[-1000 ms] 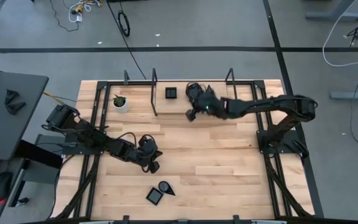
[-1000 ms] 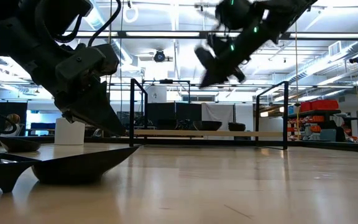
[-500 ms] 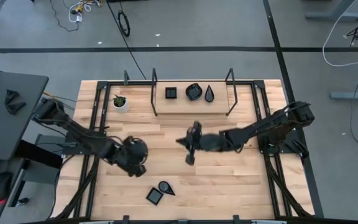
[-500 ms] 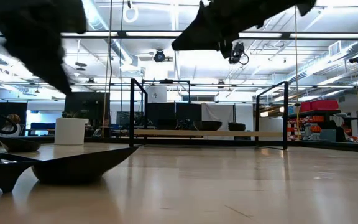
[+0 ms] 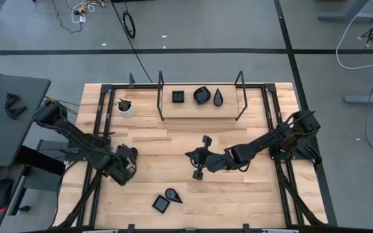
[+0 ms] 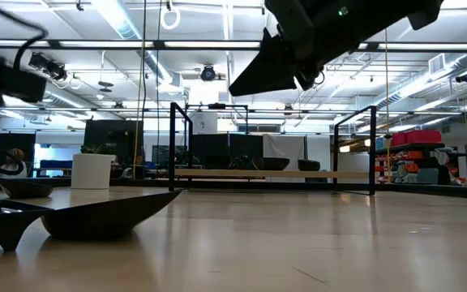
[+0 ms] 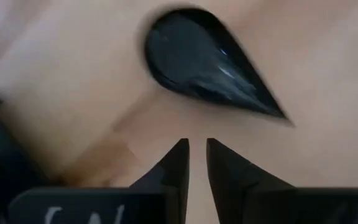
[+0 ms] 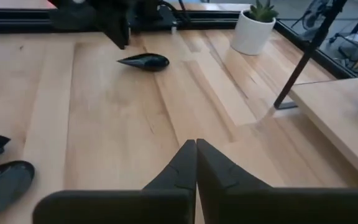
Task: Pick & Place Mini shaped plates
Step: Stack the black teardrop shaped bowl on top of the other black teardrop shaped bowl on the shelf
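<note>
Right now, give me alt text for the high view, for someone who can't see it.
Overhead view of a wooden table: the left gripper and the shut right gripper hover mid-table, neither holding anything. Three black mini plates sit on the raised shelf at the far edge, two more near the front, and a small white plant pot stands far left.

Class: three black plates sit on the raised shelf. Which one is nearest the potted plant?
The square plate, at the left end of the shelf in the high view; the rounded plate and the teardrop plate lie farther from the potted plant.
</note>
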{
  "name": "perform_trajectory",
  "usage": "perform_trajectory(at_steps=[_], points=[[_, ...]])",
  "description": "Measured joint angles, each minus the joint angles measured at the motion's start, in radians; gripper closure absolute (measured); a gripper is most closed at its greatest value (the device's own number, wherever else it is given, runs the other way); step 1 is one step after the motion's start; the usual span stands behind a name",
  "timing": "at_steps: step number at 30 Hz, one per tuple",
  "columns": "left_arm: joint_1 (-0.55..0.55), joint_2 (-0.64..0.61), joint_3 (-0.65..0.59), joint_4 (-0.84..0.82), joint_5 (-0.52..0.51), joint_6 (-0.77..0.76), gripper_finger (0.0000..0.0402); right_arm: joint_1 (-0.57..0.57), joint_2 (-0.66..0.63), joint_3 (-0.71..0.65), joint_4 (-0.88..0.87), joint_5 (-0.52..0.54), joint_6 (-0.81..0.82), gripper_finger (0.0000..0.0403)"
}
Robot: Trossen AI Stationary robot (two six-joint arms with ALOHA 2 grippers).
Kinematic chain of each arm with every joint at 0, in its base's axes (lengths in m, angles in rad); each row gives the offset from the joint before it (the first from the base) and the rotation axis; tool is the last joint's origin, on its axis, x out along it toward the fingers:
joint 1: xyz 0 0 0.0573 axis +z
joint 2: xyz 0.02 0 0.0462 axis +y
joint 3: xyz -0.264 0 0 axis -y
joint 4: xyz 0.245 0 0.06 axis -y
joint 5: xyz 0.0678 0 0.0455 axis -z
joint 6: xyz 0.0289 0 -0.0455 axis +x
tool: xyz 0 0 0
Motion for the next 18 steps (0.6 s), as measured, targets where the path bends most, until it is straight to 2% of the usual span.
perform_trajectory(at_steps=[4, 7, 10, 12, 15, 18], points=[[0.049, 0.000, -0.071, 0.041, -0.033, -0.054, 0.0347, 0.000, 0.000, 0.000, 0.022, 0.000, -0.040, 0.0394], [0.096, 0.001, -0.117, 0.187, -0.036, -0.014, 0.0367, -0.004, 0.000, 0.000, 0.021, 0.000, -0.041, 0.0394], [0.127, 0.000, -0.136, 0.283, -0.070, 0.102, 0.0389, -0.010, 0.000, 0.000, 0.021, 0.000, -0.041, 0.0394], [0.132, 0.011, -0.116, 0.470, -0.170, 0.183, 0.0396, -0.011, 0.000, 0.000, 0.026, 0.000, -0.038, 0.0394], [0.133, -0.005, -0.072, 0.563, -0.316, 0.342, 0.0394, -0.012, 0.000, 0.000, 0.033, 0.000, -0.035, 0.0394], [0.137, 0.008, -0.048, 0.590, -0.308, 0.489, 0.0389, -0.012, 0.000, 0.000, 0.042, -0.005, -0.033, 0.0394]])
